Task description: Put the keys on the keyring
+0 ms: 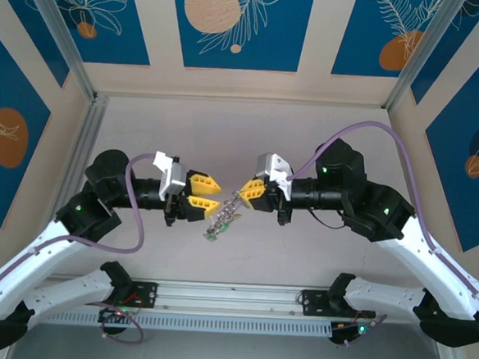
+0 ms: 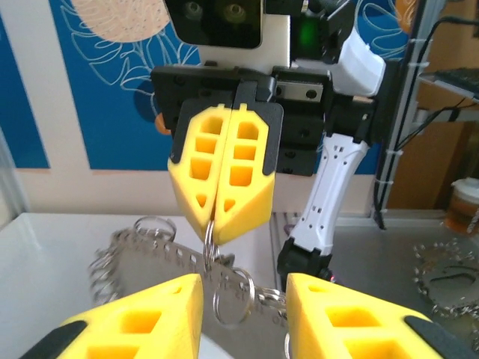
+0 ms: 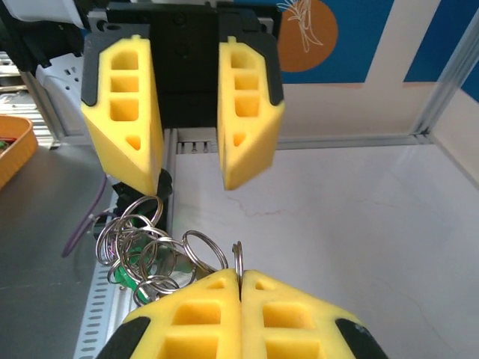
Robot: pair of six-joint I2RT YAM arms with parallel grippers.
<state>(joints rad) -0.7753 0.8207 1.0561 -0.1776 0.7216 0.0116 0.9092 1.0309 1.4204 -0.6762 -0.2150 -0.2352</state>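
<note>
The keyring [image 1: 223, 217] hangs above the table as a bunch of silver split rings with a green tag, between my two grippers. My right gripper [image 1: 241, 195] is shut on one thin ring [image 3: 238, 256] at the top of the bunch, and the other rings and the green tag [image 3: 129, 271] dangle to its left. My left gripper [image 1: 218, 196] faces it with its jaws open, just short of the rings and touching none. In the left wrist view, rings [image 2: 233, 298] and a perforated metal strip [image 2: 153, 254] hang below the right gripper [image 2: 213, 229]. I cannot make out the keys.
The pale table [image 1: 242, 139] stretches behind the grippers to the blue-panelled walls. A metal rail [image 1: 231, 297] runs along the near edge between the arm bases. An orange tray [image 3: 10, 147] sits off the table's side, and loose metal pieces [image 2: 449, 275] lie on the grey surface.
</note>
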